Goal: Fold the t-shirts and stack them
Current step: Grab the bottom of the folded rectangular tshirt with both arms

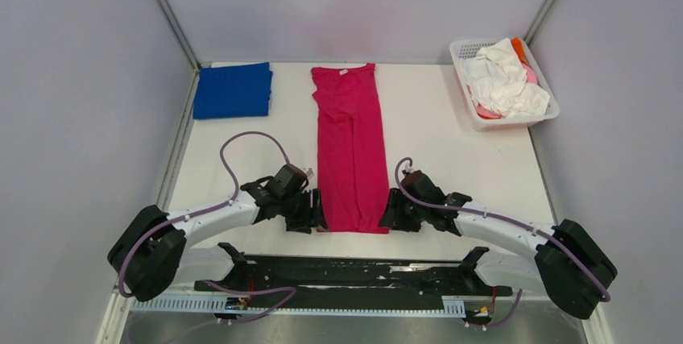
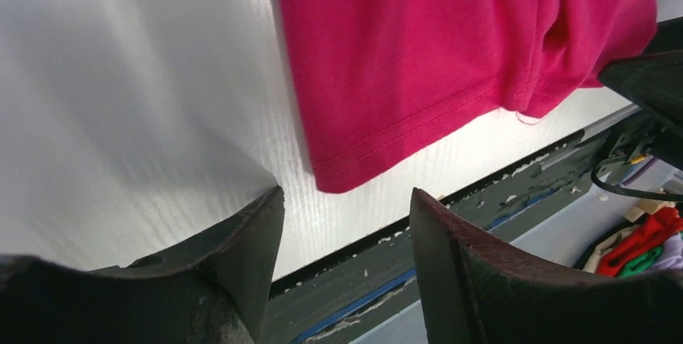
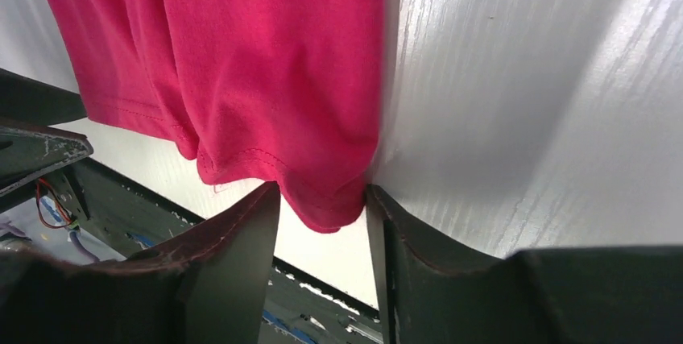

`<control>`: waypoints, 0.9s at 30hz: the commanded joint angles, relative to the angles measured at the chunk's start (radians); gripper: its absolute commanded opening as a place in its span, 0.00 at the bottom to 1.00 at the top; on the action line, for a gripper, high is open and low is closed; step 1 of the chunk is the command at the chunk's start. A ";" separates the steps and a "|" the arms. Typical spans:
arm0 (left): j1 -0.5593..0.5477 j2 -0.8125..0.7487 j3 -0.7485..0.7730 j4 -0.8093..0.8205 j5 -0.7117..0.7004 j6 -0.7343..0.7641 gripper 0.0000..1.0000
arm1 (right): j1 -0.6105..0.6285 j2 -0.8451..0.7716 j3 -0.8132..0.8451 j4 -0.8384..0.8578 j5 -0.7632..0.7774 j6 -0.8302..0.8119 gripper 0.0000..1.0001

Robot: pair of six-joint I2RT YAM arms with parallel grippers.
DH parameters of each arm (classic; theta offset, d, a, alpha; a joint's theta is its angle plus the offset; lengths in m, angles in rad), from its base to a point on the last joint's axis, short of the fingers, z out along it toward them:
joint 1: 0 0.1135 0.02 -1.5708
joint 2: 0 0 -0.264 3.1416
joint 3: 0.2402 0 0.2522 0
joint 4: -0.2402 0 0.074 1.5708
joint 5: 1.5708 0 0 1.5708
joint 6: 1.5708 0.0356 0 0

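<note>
High rear overview, wrist close-ups share t-shirt (image 1: 350, 151)

The magenta-red t-shirt (image 1: 349, 151) is matt cloth, the table (image 1: 451, 142) is white and faintly grained, the basket (image 1: 515, 122) is white plastic.

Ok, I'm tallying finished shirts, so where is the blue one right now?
In the top view the folded blue t-shirt lies at the far left corner of the table, left of the long magenta t-shirt.

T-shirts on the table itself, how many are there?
2: the magenta t-shirt stretched down the middle, the blue t-shirt folded far left. More lie heaped in the basket.
</note>
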 commanded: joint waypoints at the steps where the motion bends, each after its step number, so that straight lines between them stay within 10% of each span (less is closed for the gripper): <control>1: -0.019 0.069 0.017 0.041 -0.041 -0.007 0.66 | -0.001 0.037 0.013 0.022 -0.038 0.012 0.44; 8: -0.027 0.133 0.036 0.040 -0.058 0.005 0.53 | -0.002 0.042 0.009 0.021 -0.070 0.002 0.32; 14: -0.038 0.135 0.039 -0.005 -0.083 -0.001 0.01 | -0.003 0.025 -0.016 0.021 -0.110 0.002 0.14; 17: -0.056 0.094 0.017 -0.021 -0.069 -0.017 0.00 | -0.002 -0.013 -0.047 0.019 -0.139 0.008 0.00; 27: -0.116 -0.105 -0.027 0.011 0.014 -0.078 0.00 | 0.000 -0.174 -0.066 0.021 -0.270 -0.028 0.00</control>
